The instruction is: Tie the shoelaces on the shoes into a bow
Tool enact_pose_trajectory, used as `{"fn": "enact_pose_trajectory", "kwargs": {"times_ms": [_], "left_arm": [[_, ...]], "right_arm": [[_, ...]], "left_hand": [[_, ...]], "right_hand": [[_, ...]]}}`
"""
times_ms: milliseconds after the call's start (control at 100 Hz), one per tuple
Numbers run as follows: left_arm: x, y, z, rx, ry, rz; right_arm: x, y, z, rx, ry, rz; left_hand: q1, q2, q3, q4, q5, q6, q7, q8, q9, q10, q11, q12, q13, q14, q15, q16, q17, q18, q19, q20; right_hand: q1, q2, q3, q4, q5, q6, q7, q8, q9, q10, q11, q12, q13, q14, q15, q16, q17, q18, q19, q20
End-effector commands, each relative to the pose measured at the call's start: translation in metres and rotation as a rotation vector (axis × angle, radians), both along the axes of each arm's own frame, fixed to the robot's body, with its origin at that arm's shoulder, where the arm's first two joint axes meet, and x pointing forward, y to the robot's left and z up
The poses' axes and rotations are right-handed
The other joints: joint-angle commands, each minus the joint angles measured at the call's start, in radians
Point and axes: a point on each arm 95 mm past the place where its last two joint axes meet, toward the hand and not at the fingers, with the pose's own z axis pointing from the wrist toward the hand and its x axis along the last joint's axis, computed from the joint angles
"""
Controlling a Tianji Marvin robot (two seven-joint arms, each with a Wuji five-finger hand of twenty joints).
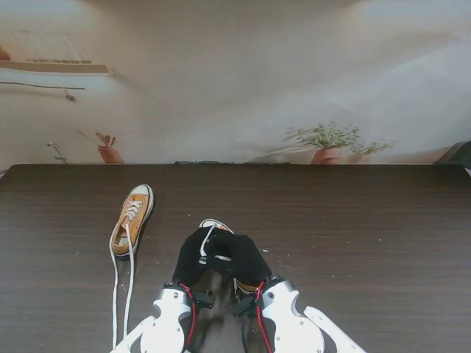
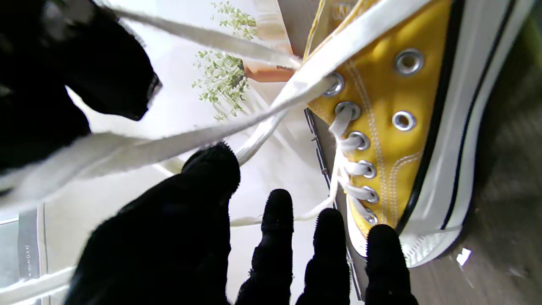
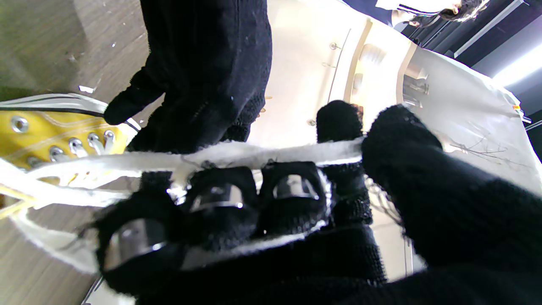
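Right hand (image 3: 322,220) pinching lace (image 3: 271,154); left hand (image 2: 271,254) fingers spread, empty; no legible writing.

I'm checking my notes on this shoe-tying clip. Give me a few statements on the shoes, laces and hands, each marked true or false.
1. Two yellow canvas sneakers lie on the dark wooden table. True.
2. The left sneaker has its white laces tied in a bow. False: they trail loose toward me.
3. Both black-gloved hands work over the nearer sneaker. True.
4. The right hand holds nothing. False: it pinches a white lace.
5. The left hand rests beside the left sneaker. False: it is at the nearer one.
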Motion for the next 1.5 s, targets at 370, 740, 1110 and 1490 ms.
{"fn": "enact_pose_trajectory", "kwargs": {"times_ms": [370, 740, 1110, 1490], "left_arm": [[0.002, -0.016, 0.000, -0.026, 0.046, 0.001], [0.002, -0.002, 0.005, -0.014, 0.034, 0.072], [0.000, 0.018, 0.006, 0.009, 0.019, 0.124], [-0.003, 0.036, 0.007, 0.013, 0.011, 0.168]], "right_arm": [[-0.002, -0.003, 0.000, 0.007, -0.002, 0.001], [-0.004, -0.001, 0.001, 0.028, 0.008, -0.002], [-0.007, 0.003, 0.003, 0.071, 0.066, 0.008], [-0.001, -0.006, 0.005, 0.101, 0.172, -0.048]], "left_hand": [[0.104, 0.068, -0.168, 0.000, 0.079, 0.000, 0.124, -0.044, 0.032, 0.005, 0.029, 0.010, 0.030, 0.013, 0.037, 0.025, 0.011, -0.025, 0.059, -0.025], [0.006, 0.007, 0.015, -0.052, 0.082, 0.032, 0.316, 0.142, 0.055, 0.000, 0.051, 0.003, 0.034, 0.023, 0.027, 0.009, 0.017, -0.020, 0.076, -0.038], [-0.008, 0.011, 0.025, -0.059, 0.081, 0.041, 0.311, 0.234, 0.071, -0.002, 0.068, 0.015, 0.040, 0.026, 0.020, 0.003, 0.026, -0.011, 0.083, -0.040], [-0.017, -0.044, 0.086, -0.062, 0.146, 0.094, 0.254, 0.135, 0.105, -0.004, 0.054, 0.000, 0.051, 0.035, 0.013, -0.005, 0.027, -0.005, 0.085, -0.048]], "right_hand": [[0.016, -0.017, 0.031, 0.013, 0.004, -0.023, 0.022, 0.020, 0.053, -0.012, 0.011, 0.012, 0.025, -0.026, 0.002, -0.006, 0.021, 0.022, 0.019, -0.012], [0.015, -0.012, 0.027, 0.013, 0.002, -0.021, 0.018, 0.017, 0.052, -0.016, 0.006, 0.009, 0.025, -0.019, -0.003, -0.008, 0.018, 0.027, 0.016, -0.013], [0.012, 0.006, 0.002, 0.017, -0.018, -0.072, 0.000, 0.011, -0.027, -0.001, -0.091, -0.051, 0.020, 0.037, -0.193, -0.090, -0.125, 0.030, -0.101, -0.028], [-0.001, 0.004, -0.008, 0.018, -0.026, -0.199, -0.009, 0.033, -0.357, 0.028, -0.238, -0.158, -0.161, 0.038, -0.491, -0.194, -0.479, -0.067, -0.281, -0.035]]}}
